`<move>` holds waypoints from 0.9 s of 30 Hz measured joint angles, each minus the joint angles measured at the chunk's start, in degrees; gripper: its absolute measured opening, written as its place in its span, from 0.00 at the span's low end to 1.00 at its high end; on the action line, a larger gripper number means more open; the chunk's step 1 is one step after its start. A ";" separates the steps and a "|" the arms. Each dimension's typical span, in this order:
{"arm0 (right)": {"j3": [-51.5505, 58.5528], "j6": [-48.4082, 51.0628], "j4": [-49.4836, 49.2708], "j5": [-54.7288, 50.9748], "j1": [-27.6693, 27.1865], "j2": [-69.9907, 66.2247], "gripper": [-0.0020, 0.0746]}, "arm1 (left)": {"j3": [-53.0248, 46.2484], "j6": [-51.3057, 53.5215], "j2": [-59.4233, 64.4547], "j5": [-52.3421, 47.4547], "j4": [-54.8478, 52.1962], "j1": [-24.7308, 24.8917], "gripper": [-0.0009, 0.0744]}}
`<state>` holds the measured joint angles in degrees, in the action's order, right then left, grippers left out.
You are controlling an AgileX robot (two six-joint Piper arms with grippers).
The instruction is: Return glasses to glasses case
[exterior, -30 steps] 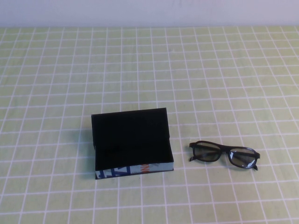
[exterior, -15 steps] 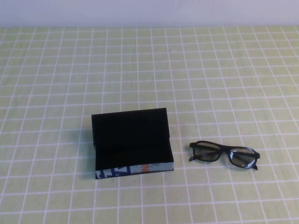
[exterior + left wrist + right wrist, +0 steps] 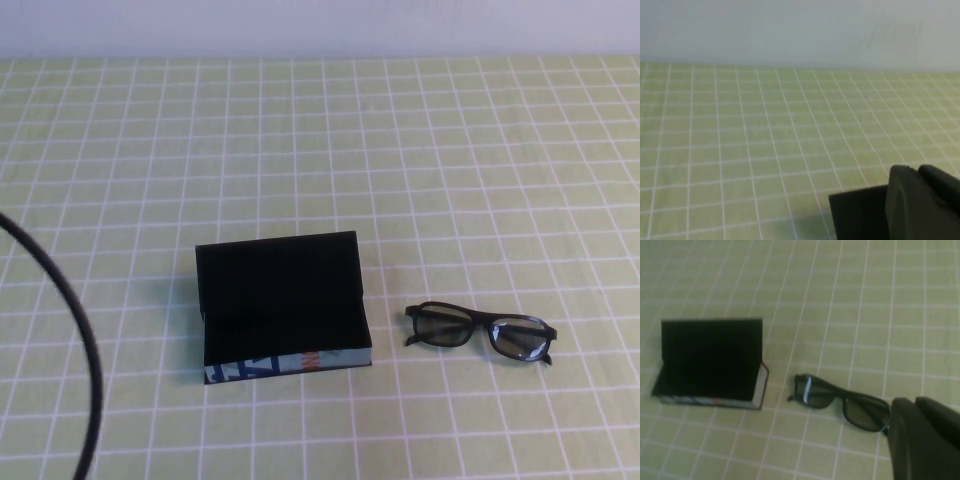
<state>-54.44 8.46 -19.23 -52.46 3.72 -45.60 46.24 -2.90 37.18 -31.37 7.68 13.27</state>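
The glasses case (image 3: 283,310) stands open on the green checked cloth, lid up, its blue-white front with an orange mark facing me. The black glasses (image 3: 480,332) lie folded on the cloth to its right, a short gap away. Neither gripper shows in the high view. In the right wrist view the right gripper (image 3: 914,402) is shut and empty, above and beside the glasses (image 3: 842,402), with the case (image 3: 710,362) farther off. In the left wrist view the left gripper (image 3: 917,170) is shut and empty, with the case's black edge (image 3: 855,215) in view.
A black cable (image 3: 85,340) of the left arm curves through the left of the high view. The checked cloth (image 3: 320,150) runs back to a white wall.
A black cable has swung into the left of the high view. The case and the glasses have not moved.
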 joint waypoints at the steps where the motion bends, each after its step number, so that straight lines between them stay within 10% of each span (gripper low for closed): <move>1: -0.61 2.96 -0.62 -0.94 0.23 -2.48 0.00 | 0.12 0.90 1.16 -0.56 0.69 0.54 0.01; 14: -12.45 29.82 -9.01 -13.30 1.57 -24.32 0.00 | 0.44 2.19 5.29 -2.58 2.19 1.37 0.01; 23: -23.39 33.76 10.42 -17.73 15.98 -40.37 0.02 | 0.44 2.19 5.41 -2.58 2.75 1.37 0.01; 27: -23.52 33.85 13.12 -16.81 19.14 -45.71 0.17 | 0.44 2.28 5.41 -2.58 2.78 1.37 0.01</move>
<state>-77.96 42.31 -6.11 -69.27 22.86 -91.31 46.69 -0.62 42.59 -33.95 10.46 14.64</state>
